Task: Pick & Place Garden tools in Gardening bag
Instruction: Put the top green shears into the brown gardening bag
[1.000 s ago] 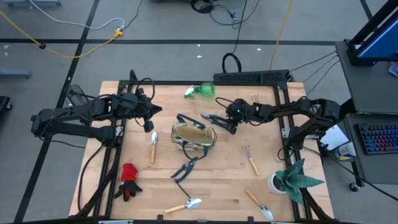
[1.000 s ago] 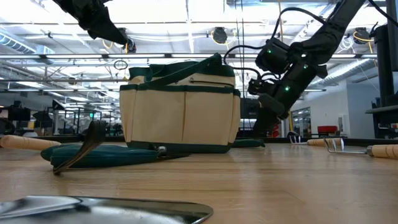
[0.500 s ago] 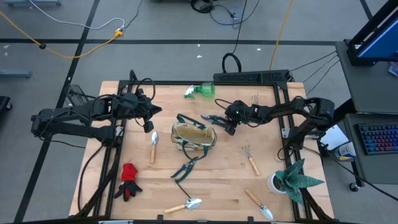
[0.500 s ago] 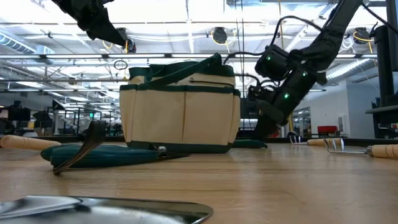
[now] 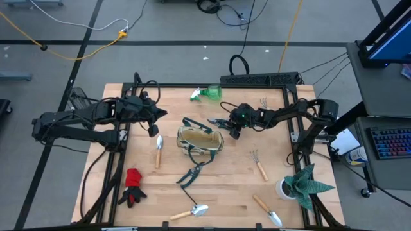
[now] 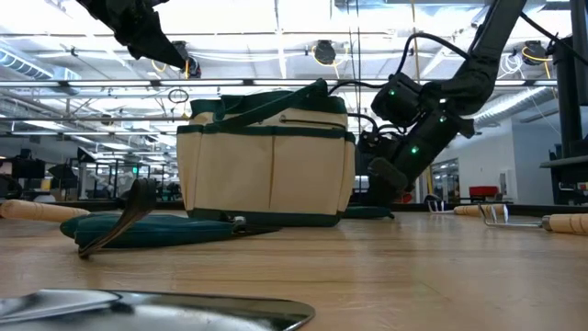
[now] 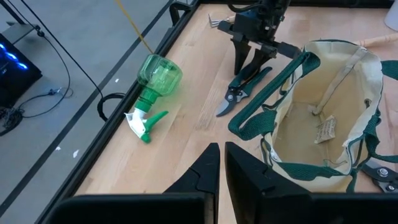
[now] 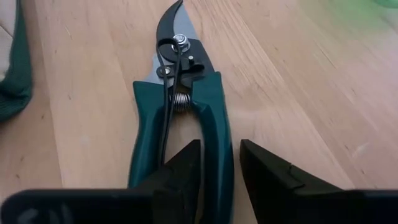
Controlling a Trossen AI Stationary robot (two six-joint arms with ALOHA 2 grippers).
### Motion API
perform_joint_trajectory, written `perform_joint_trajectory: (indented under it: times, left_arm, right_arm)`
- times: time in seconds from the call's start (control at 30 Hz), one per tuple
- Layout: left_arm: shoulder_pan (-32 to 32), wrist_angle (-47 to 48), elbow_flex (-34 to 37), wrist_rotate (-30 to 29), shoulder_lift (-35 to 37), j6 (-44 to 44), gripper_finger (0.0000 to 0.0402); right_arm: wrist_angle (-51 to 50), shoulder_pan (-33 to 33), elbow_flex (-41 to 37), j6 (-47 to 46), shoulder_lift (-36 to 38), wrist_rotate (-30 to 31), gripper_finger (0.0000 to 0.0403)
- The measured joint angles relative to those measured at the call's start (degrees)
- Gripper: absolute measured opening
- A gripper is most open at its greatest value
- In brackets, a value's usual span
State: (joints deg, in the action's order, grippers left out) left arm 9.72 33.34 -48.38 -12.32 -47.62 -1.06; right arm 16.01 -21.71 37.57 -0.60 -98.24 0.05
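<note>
I have the soft cream-and-green fabric gardening bag [image 5: 200, 141] sitting open near the middle of the pale wooden table [image 5: 237, 186], and I place everything into it. Well off to its left side, raised above the table, waits my left gripper [image 7: 219, 163] with its fingers nearly pressed together and nothing between them. Just beside the bag's far-right corner, my right gripper [image 8: 217, 165] is down over the green-handled pruning shears with dark curved blades [image 8: 177, 106], which lie flat on the wood close to the bag's trailing green strap [image 7: 264, 99]. Its fingers are spread a little, one handle sitting between them, not yet pinched as far as I can judge. My worry is the grip: taking only one handle could let the sprung shears swing or twist out as I lift. The strap is near enough that a low carry might snag it and drag the light bag, tipping its opening away from the drop.
</note>
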Motion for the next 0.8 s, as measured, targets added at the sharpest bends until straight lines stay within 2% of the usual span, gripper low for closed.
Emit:
perform_joint_trajectory:
  times: [0.23,0.5,0.8]
  left_arm:
    - [0.00,0.04,0.00,0.00,0.00,-0.07,0.0031]
    - [0.00,0.09,0.00,0.00,0.00,0.04,0.0031]
    - [0.00,0.37,0.00,-0.02,0.00,0.04,0.0031]
  right_arm:
    - [-0.12,-0.07,-0.01,-0.20,-0.04,-1.77,0.0045]
    - [0.26,-0.04,-0.08,1.67,1.38,-2.69,0.0047]
    - [-0.60,0.10,-0.31,3.10,9.31,-3.17,0.0048]
